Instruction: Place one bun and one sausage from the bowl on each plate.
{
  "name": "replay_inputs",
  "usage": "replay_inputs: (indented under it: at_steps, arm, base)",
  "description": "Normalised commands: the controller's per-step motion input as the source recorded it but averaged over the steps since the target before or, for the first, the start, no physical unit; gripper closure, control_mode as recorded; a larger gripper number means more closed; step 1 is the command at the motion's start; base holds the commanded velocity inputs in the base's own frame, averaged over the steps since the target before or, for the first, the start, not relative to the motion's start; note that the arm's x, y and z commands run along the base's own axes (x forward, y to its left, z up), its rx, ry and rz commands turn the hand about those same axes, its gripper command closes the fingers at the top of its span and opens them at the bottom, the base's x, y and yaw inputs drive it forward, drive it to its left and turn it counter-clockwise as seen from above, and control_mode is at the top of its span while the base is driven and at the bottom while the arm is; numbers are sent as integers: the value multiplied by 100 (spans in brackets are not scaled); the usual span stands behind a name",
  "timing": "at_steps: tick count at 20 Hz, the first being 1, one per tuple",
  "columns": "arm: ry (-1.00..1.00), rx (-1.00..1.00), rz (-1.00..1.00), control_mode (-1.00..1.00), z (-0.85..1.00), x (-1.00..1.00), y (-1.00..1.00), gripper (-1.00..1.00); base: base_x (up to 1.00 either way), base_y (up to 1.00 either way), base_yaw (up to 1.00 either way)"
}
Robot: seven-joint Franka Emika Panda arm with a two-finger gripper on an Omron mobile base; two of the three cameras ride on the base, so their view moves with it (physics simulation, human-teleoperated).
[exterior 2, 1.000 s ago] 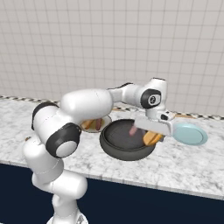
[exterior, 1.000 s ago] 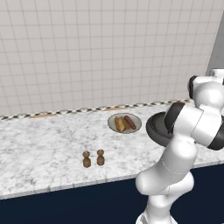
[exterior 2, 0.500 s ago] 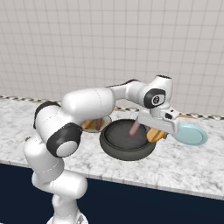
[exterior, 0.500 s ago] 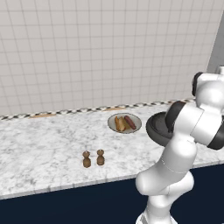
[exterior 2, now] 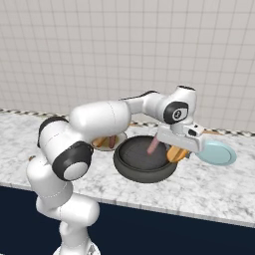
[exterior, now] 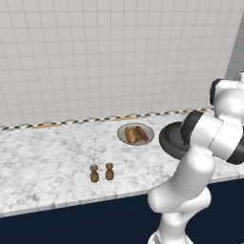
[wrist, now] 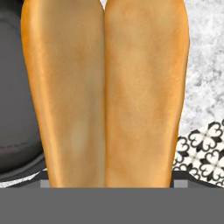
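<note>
A golden bun [wrist: 105,92] is held up above the right edge of the big dark bowl [exterior 2: 134,164], and a pinkish sausage [exterior 2: 153,145] leans inside the bowl. The beige plate [exterior: 145,139] already has a bun [exterior: 129,135] and a sausage [exterior: 141,133] lying side by side. The pale blue plate [exterior 2: 219,154] sits right of the bowl.

bun [wrist: 105,92] golden-orange; bowl [exterior 2: 144,162] dark grey; plate [exterior 2: 218,153] pale teal; counter [exterior: 47,157] grey-white marble
</note>
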Motion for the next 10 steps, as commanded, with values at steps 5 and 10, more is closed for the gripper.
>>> replay_inputs:
  at_steps: [5,10]
  arm:
    - [0,0,0,100,0,0,0,100]
    - [0,0,0,100,0,0,0,100]
  base:
    - [-4,-43,0]
    - [17,-51,5]
